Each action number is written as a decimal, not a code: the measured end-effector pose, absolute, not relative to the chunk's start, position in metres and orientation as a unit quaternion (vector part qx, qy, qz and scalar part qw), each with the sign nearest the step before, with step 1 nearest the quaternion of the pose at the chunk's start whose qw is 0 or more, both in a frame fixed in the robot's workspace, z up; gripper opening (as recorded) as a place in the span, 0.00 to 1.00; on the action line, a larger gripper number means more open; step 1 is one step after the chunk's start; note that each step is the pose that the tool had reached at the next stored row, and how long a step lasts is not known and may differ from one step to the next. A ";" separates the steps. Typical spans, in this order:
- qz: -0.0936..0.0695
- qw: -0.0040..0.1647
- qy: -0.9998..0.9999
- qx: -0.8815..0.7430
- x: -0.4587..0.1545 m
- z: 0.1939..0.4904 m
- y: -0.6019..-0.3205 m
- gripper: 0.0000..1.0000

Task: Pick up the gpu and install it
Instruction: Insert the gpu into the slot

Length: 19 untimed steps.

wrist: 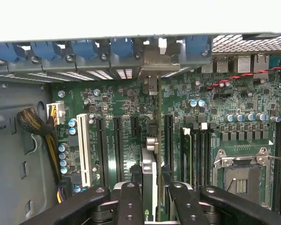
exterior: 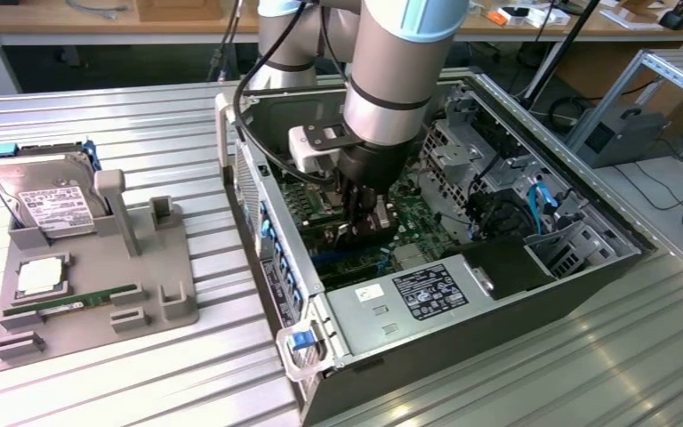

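Misalignment is judged the main risk: the black two-fingered gripper [wrist: 150, 199] is clamped on the thin flat gpu card with its silvery metal edge [wrist: 149, 178], held edge-on inside the open black computer case [exterior: 579, 267], just above the green motherboard [wrist: 196, 126]. If the card's edge is set beside the long black expansion slot [wrist: 168, 136] rather than into it, the connector could be bent or the board flexed under pressure. The card's metal bracket end must also meet the rear opening beneath the blue plastic slot latches [wrist: 122, 47]; a tilt there could jam it. Slippage between the fingers is possible, since the grip is narrow.

A white label is seen on the silver-grey power supply box [exterior: 437, 289], its print too small to be read. On the grey parts holder [exterior: 92, 311] resting on the ribbed metal surface [exterior: 140, 382], a silver hard drive [exterior: 51, 200] bears a white label, likewise illegible.
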State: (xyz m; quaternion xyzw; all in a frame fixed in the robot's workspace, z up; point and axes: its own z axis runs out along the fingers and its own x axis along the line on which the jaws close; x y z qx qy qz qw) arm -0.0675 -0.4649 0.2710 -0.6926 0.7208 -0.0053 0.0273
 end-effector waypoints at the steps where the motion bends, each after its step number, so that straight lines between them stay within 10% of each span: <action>1: -0.005 0.027 0.721 -0.693 -0.068 0.271 -0.465 0.27; 19: -0.005 0.027 0.721 -0.693 -0.074 0.265 -0.462 0.27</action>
